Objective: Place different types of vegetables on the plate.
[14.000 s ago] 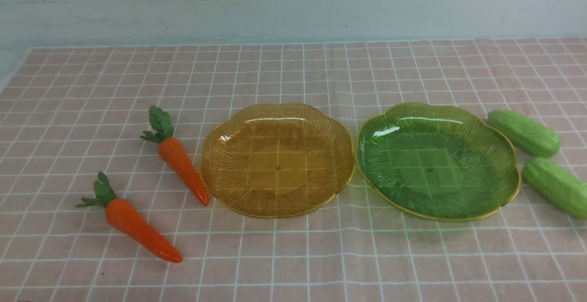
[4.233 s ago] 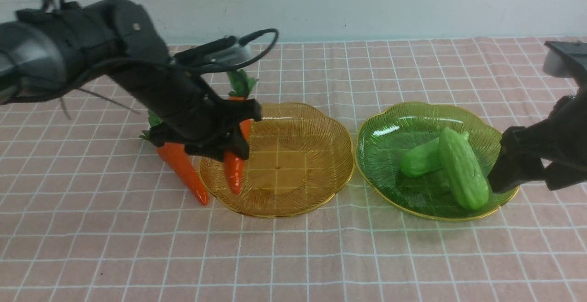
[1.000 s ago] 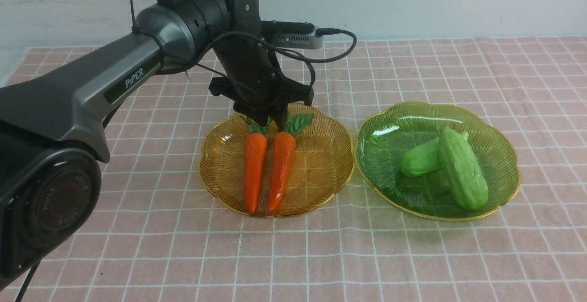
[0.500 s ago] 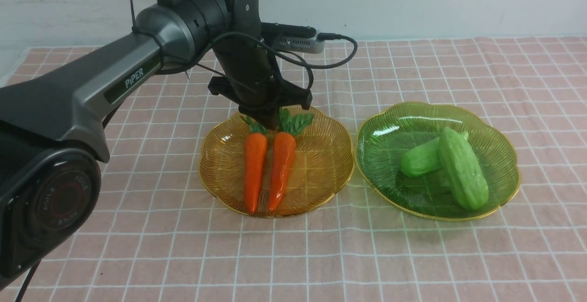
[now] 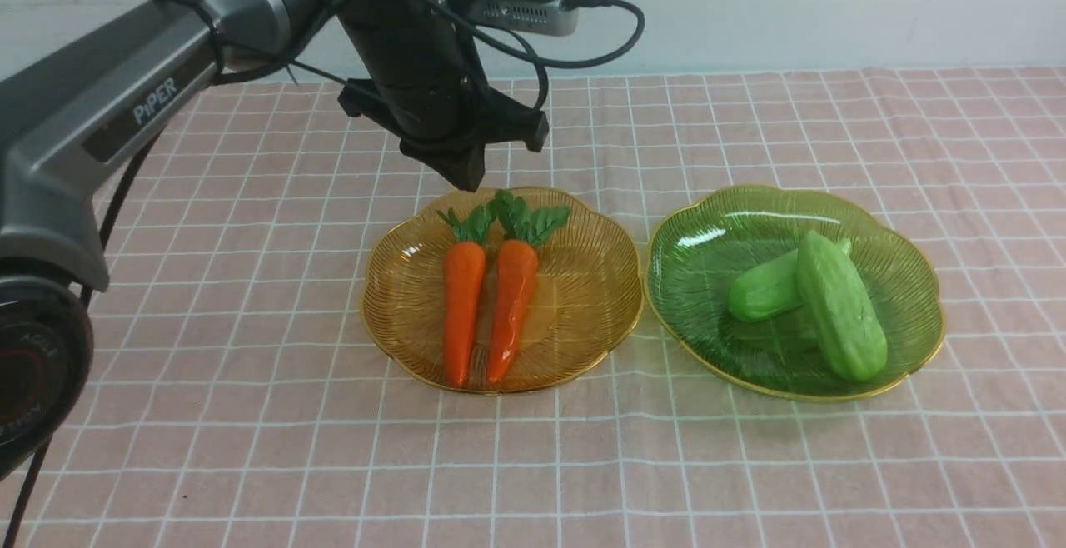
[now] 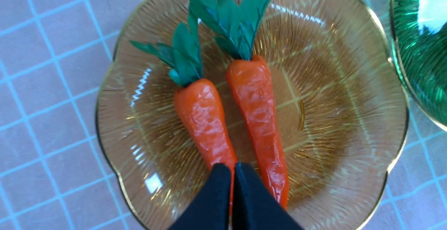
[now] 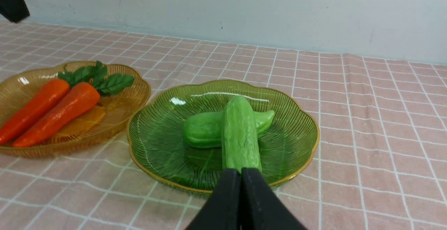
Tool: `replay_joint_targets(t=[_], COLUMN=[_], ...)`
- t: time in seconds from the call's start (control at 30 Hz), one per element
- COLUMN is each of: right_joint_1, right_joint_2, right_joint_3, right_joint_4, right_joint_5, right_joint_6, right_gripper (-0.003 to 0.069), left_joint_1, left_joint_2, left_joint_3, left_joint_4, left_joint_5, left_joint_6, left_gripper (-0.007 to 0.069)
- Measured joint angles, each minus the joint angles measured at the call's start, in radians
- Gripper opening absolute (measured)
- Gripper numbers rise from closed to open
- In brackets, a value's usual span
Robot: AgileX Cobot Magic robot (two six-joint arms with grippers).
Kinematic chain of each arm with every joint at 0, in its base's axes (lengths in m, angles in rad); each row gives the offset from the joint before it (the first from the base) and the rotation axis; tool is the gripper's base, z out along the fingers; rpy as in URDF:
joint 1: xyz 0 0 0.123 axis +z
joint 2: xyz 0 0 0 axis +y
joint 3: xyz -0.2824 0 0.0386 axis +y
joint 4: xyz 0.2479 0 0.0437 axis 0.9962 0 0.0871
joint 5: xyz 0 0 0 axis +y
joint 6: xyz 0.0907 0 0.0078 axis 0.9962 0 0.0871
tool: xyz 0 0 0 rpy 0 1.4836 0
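Two orange carrots with green tops lie side by side in the amber plate, also in the left wrist view. Two light-green cucumbers lie crossed in the green plate, also in the right wrist view. My left gripper is shut and empty, raised above the amber plate's far rim; its tips press together. My right gripper is shut and empty, pulled back from the green plate; it is out of the front view.
The pink checked cloth covers the whole table up to the pale back wall. The left arm reaches in from the left, with its camera and cable above the amber plate.
My left gripper has lifted up and a little to the left, away from the carrot tops. Carrots and cucumbers have not moved in the last second.
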Motion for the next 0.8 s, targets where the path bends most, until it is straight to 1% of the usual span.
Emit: replay_joint_targets(t=[0.23,0.4,0.63,0.8], right_joint_1=[-0.003,-0.039,-0.049,-0.049], right_joint_2=[-0.065,-0.067,-0.067,-0.067], right_joint_3=[0.048,0.049,0.049,0.049], right_joint_4=[-0.038,-0.06,-0.059,-0.059], right_joint_5=[0.027,0.06,0.06,0.06], right_joint_6=[0.0,-0.001,-0.001,-0.001], right_gripper=[-0.0015,-0.0015,-0.0015,-0.0015], left_joint_1=[0.0,0.0,0.0,0.0], left_joint_2=[-0.097,-0.218,-0.447,-0.677], left_joint_3=[0.0,0.03,0.247,0.512], left_joint_4=[0.003,0.003,0.011,0.025], left_joint_5=[0.01,0.014,0.015,0.017], left_joint_6=[0.002,0.002,0.003,0.003], left_gripper=[-0.0003,-0.0003,-0.0003,-0.0003])
